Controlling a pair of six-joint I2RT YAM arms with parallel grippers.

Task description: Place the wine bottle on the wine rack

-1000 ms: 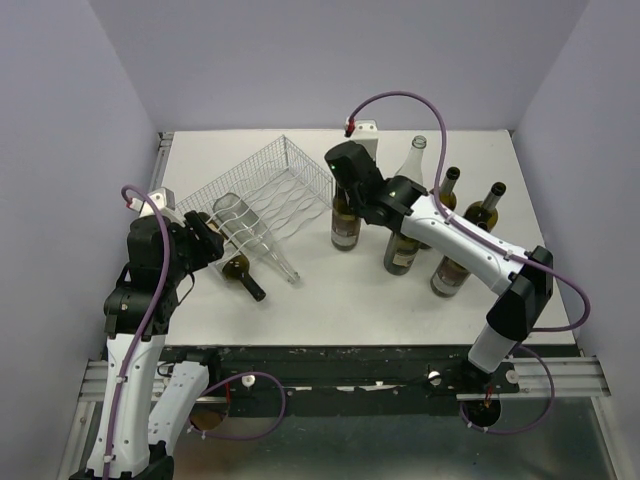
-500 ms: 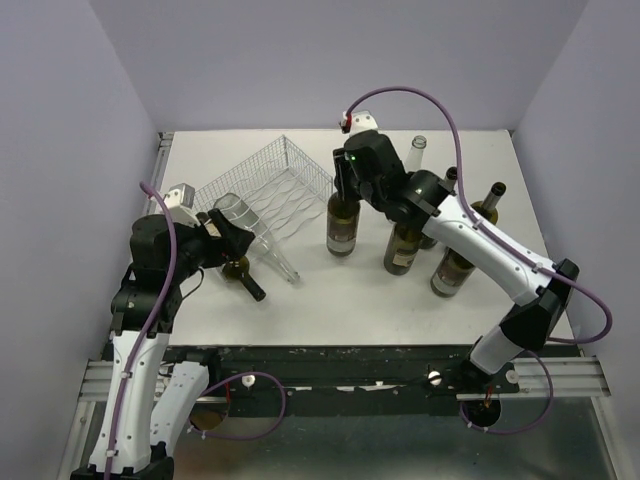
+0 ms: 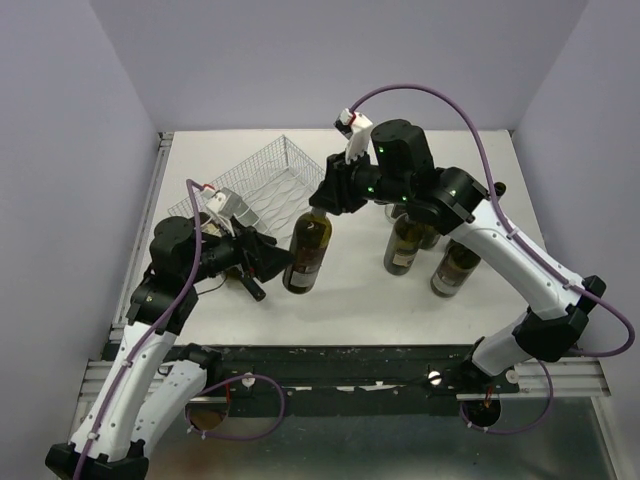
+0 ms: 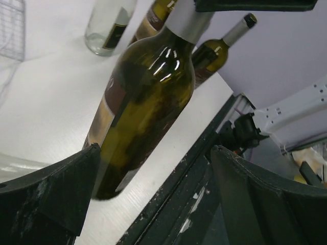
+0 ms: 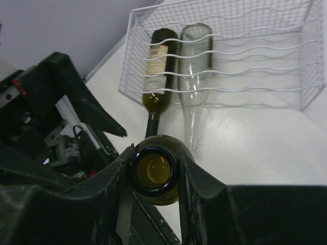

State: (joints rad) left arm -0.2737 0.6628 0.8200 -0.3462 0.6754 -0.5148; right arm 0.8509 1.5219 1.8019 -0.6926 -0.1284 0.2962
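Right claw (image 3: 322, 203) clamped on neck of tilted dark-green glass wine bottle (image 3: 308, 255); left claw (image 3: 270, 258) spread beside its base. Early release risks toppling.

My right gripper (image 3: 322, 203) pinches the neck of the wine bottle (image 3: 307, 255): dark olive glass, pale label, mouth open, leaning slightly, centre-left of the top view. The wine rack (image 3: 283, 165), white wire mesh with a wavy bottom, lies up-left of it, with two bottles (image 5: 159, 71) in its grooves.
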